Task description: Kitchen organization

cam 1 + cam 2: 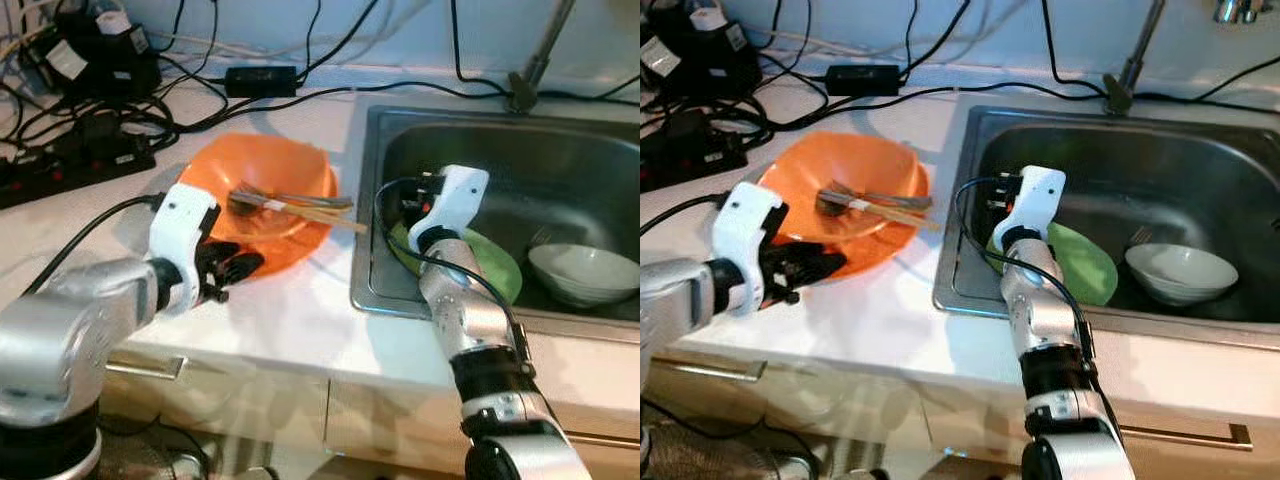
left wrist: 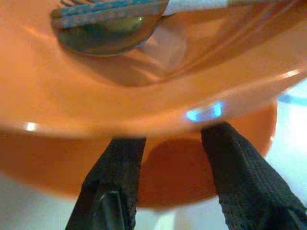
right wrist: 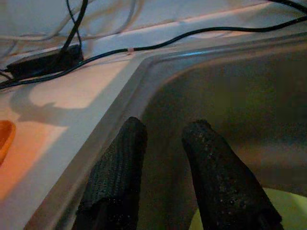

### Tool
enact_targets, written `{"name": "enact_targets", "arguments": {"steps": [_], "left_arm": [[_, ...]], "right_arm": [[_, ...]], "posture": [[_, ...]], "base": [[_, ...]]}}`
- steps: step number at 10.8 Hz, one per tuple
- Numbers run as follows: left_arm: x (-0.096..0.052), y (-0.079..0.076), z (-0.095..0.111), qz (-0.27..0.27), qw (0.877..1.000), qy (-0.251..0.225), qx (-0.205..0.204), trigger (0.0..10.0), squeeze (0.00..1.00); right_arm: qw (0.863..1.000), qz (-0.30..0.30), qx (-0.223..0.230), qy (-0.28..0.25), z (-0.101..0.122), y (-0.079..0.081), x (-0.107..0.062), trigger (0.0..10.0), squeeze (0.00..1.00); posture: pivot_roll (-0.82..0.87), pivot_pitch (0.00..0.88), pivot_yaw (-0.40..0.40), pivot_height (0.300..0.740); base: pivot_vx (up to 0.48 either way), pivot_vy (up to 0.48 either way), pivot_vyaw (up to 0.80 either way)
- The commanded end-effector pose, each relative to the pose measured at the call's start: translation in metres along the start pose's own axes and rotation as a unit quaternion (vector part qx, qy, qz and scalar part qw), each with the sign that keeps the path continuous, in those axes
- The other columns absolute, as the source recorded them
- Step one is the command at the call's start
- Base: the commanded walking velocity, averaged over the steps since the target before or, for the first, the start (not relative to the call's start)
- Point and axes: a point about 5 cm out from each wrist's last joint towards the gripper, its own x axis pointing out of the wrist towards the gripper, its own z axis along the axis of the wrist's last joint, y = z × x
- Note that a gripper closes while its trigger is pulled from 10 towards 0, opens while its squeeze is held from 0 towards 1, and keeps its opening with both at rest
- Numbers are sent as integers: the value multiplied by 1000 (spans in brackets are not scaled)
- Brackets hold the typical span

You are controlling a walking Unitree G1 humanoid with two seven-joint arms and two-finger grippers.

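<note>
Bowl (image 1: 262,210): light, stiff, slick plastic; best pinched at near rim. Left gripper (image 2: 170,139) fingers parted there, empty; right gripper (image 3: 165,139) parted, empty.

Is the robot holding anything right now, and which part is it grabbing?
The left end effector has its fingers at the near rim of the orange bowl, but is not holding it. The right end effector is open, holding nothing, over the sink.
</note>
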Motion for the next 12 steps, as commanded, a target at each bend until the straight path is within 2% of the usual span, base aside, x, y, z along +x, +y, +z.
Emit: {"name": "enact_targets", "arguments": {"steps": [1,5,6,7,8,9,10,12], "left_arm": [[-6,-3,-4,4,1000,6,-7,10000,0],[-13,-9,-3,10,1000,7,-2,10000,0],[-12,-8,0,30,999,-17,11,10000,0],[-10,-5,5,51,997,-53,6,10000,0],[-12,-7,8,49,996,-77,-7,10000,0],[-17,-6,9,49,995,-90,-8,10000,0],[-25,1,13,64,992,-106,-6,10000,0],[-35,5,6,69,993,-94,14,10000,0]], "right_arm": [[1000,4,6,2,-3,1,3,10000,0],[1000,6,1,-6,2,-3,10,10000,0],[1000,3,0,-6,1,-4,11,10000,0],[1000,2,0,-6,1,-4,12,10000,0],[1000,2,-1,-8,3,-5,14,10000,0],[1000,-1,-3,-9,3,-7,14,10000,0],[1000,-5,-4,-10,3,-9,15,10000,0],[1000,-10,-7,-10,4,-11,17,10000,0]], "posture": [[397,113,-2,740],[399,89,-22,740],[401,84,-28,740],[398,79,-35,740],[399,76,-40,740],[401,77,-43,740],[409,76,-48,740],[415,73,-51,740]], "base": [[0,0,0],[0,0,0],[0,0,0],[0,0,0],[0,0,0],[0,0,0],[0,0,0],[0,0,0]]}}
